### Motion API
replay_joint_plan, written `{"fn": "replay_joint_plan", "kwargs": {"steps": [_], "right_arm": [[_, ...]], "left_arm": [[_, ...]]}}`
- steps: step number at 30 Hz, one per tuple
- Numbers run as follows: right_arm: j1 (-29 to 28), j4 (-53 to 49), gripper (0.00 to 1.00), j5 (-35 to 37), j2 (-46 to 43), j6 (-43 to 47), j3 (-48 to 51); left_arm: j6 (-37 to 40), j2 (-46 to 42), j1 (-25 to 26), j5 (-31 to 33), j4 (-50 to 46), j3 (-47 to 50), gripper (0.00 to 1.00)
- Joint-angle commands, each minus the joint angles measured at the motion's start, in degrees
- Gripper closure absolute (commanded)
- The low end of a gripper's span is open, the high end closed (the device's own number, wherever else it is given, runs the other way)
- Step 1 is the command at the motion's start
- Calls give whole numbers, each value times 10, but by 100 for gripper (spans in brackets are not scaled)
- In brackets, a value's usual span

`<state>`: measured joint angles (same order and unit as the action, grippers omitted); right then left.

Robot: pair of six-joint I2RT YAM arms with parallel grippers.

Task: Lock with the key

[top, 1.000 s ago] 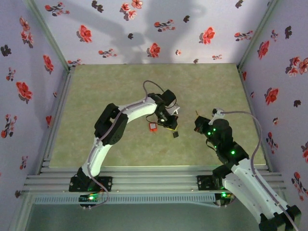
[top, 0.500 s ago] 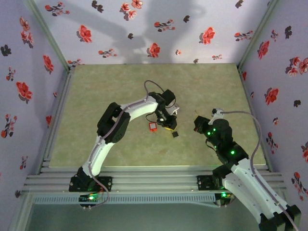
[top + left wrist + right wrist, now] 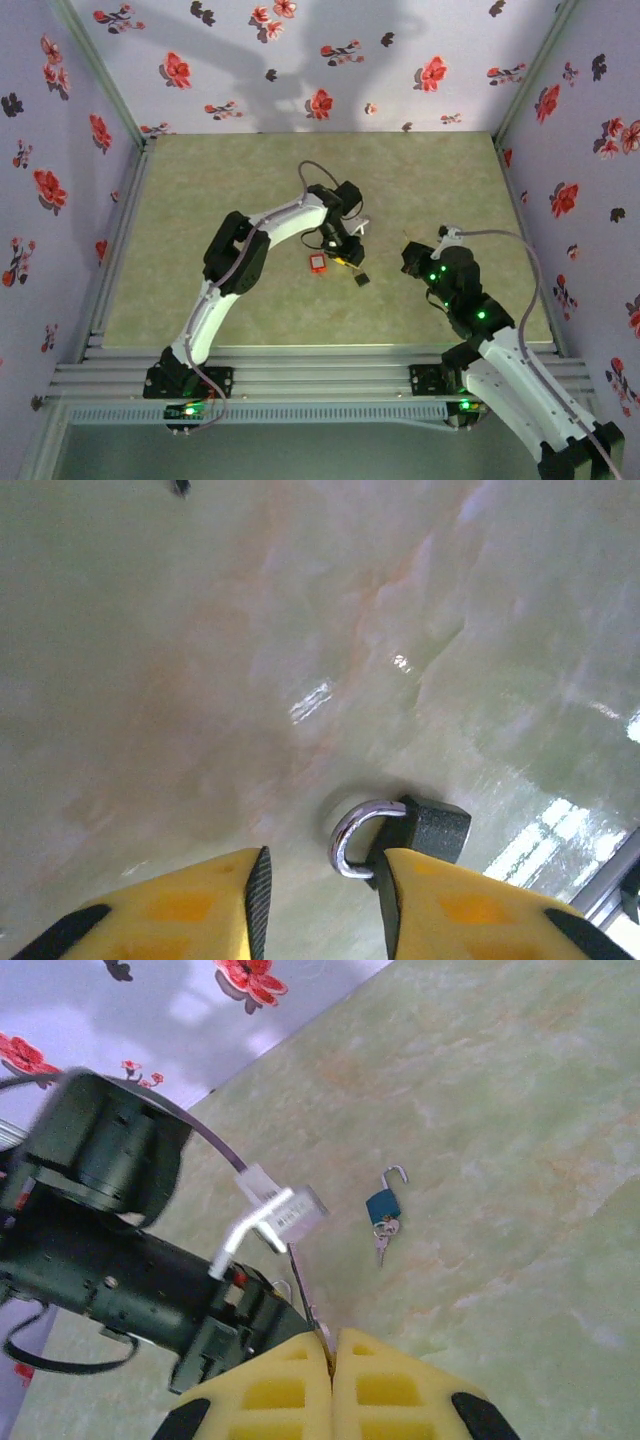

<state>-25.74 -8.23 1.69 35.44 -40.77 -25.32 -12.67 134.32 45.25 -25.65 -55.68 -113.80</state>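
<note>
Lock (image 3: pixel 317 263) on table (image 3: pixel 200 200), just beside left claw (image 3: pixel 346 262), seemingly untouched

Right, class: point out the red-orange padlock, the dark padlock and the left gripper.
red-orange padlock (image 3: pixel 317 263): top view, on its squarish body.
dark padlock (image 3: pixel 437 829): left wrist view, on its body.
left gripper (image 3: pixel 322 878): left wrist view, midway between its yellow fingertips.

No readable txt anywhere. Pale label on red lock (image 3: pixel 317 263) too small to make out; white tag (image 3: pixel 290 1210) w/ print in right wrist view, too blurred
</note>
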Motion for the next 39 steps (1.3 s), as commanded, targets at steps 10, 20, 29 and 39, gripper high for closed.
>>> {"fn": "replay_joint_plan", "kwargs": {"steps": [10,20,29,39], "right_arm": [[4,32,100,-77,140,8,-7],[2,47,100,-121,277,28,-33],[-36,42,100,-124,387,56,-77],[-51,18,100,-81,432,73,-104]], "left_arm": [[7,-232,-61,74,47,75,25],[-65,-478,-139,193,259,336,0],[-132,-621,-151,429,314,474,0],[-151,-698,-156,509,339,533,0]]}}
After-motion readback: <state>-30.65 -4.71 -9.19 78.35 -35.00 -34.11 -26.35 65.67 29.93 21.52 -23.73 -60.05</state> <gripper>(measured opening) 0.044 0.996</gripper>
